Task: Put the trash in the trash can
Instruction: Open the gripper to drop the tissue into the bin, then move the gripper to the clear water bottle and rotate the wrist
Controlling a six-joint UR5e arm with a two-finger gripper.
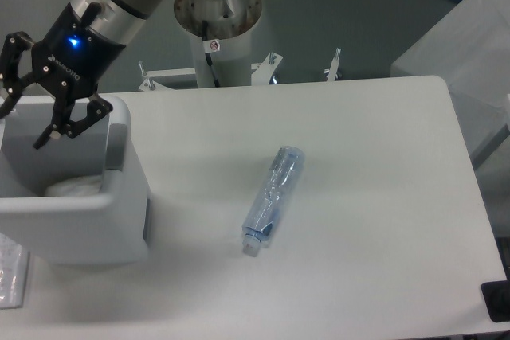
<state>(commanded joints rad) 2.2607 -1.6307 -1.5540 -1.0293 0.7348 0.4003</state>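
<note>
Camera view from above shows my tool (20,121) hanging over the open mouth of the trash can (119,220), its two black fingers (68,121) spread wide apart with nothing between them. A blue light glows on the wrist just above the fingers. Directly below the tool, inside the trash can, the crumpled whitish wrapper (73,185) lies against the near wall, apart from my fingertips. The trash can itself sits at the left edge of the white worktop (366,197), a boxy white bin with a thick rim and a grey panel on its right side. Well to the right of my tool, out on the worktop, the crushed clear bottle (273,198) with its bluish tint lies on its side, running diagonally with the cap end toward the near edge. It touches neither the trash can nor my tool.
</note>
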